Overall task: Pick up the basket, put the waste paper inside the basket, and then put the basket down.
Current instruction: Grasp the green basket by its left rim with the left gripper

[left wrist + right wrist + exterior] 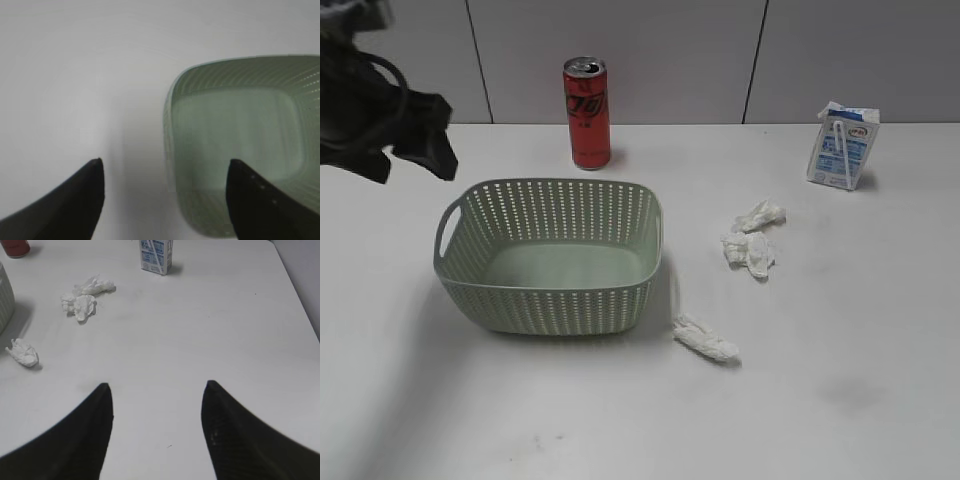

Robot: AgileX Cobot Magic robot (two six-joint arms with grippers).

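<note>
Basket [552, 262] sits empty on counter [840, 400], left of centre. Waste paper [752, 240] lies right of it: two wads together, a third [706, 340] just beside the near right corner. Left tool [165, 172] hangs above the basket's left end, jaws spread wide, holding nothing. Right tool [157, 390] likewise agape, empty. Suggest gripping the rim at the cut-out handle. Left wrist view blurred; right arm unseen from outside.
</note>
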